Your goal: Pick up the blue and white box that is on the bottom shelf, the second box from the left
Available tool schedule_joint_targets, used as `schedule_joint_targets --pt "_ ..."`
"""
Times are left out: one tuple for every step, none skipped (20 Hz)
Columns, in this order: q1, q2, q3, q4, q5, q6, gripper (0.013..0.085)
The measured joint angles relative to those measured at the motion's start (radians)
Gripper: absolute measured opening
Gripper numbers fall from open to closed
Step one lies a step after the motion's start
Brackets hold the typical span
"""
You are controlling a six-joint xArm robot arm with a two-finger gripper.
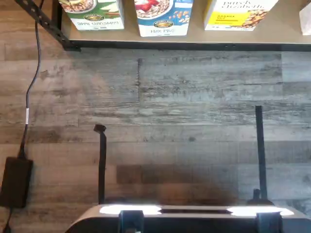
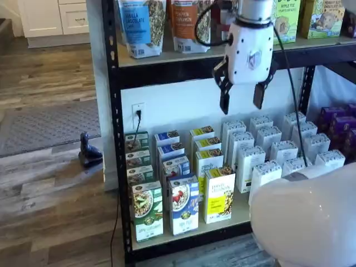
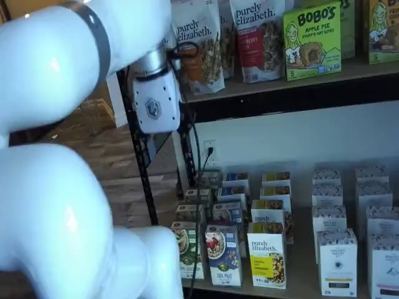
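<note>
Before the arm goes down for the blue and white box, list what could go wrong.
1. The blue and white box stands close between a green-and-white carton and a yellow carton; open jaws of the gripper may knock either.
2. More boxes stand right behind it, so a push could topple the row.
3. A black cable hangs beside the gripper and might snag.

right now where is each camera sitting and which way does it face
wrist view: on the wrist, looking down at the wood floor and the front edge of the bottom shelf; the gripper's two dark fingers show at the bottom.
a shelf view: in front of the rack, looking at the open gripper above the boxes.
a shelf view: off to one side, past the white arm, toward the same rack.
shared: the blue and white box shows in all three.
</note>
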Motion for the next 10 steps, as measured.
schedule_joint_targets --pt "0.003 0.005 0.018 -0.001 -0.02 0.003 0.085" --pt "0.01 0.01 0.033 -0.008 -0.036 0.009 0.085" --pt "0.012 0.014 0.053 -0.01 -0.059 0.012 0.085" --pt "0.011 0.018 0.076 -0.004 -0.087 0.01 0.085" --pt "0.007 0.02 0.092 0.005 -0.108 0.005 0.085" --pt "0.002 0.023 0.114 0.017 -0.137 -0.002 0.085" --pt "-0.003 0.024 0.136 0.031 -0.17 -0.01 0.085" --pt "-0.005 0.027 0.153 0.039 -0.194 -0.016 0.085" --pt "-0.007 0.034 0.169 0.047 -0.22 -0.02 0.085" --pt "-0.008 0.042 0.187 0.054 -0.248 -0.025 0.085"
